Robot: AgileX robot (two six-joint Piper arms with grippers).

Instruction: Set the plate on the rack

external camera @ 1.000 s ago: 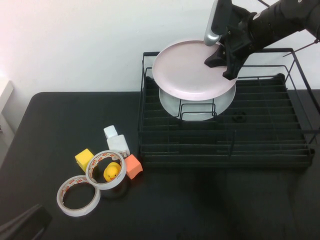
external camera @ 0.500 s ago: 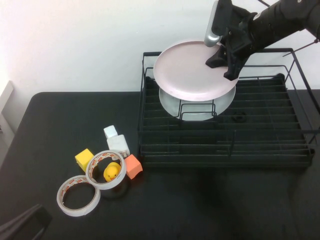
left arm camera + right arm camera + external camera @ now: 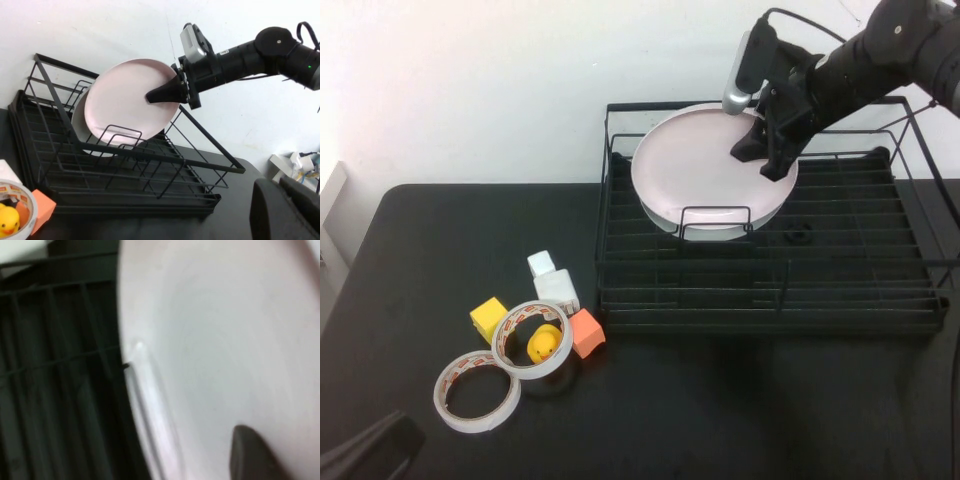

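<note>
My right gripper (image 3: 760,152) is opening at the far right rim of the pale pink plate (image 3: 690,165). The plate is tilted steeply inside the back left part of the black wire rack (image 3: 840,270). The plate's lower edge sits low among the wire loops, in front of a grey-white plate (image 3: 720,232). The left wrist view shows the plate (image 3: 125,100), the rack (image 3: 150,185) and the right gripper (image 3: 160,95). In the right wrist view the plate (image 3: 225,340) fills the picture, with one finger (image 3: 250,450) on it. My left gripper (image 3: 365,450) is parked at the table's front left, shut and empty (image 3: 280,200).
Left of the rack on the black table lie two tape rolls (image 3: 477,390) (image 3: 532,338), a yellow duck (image 3: 548,345), a yellow cube (image 3: 488,318), an orange cube (image 3: 586,332) and white blocks (image 3: 552,280). A white wall stands behind the rack.
My right gripper has lowered the pink plate from above the rack's rim down into the rack and tipped it more upright. The left arm has not moved.
</note>
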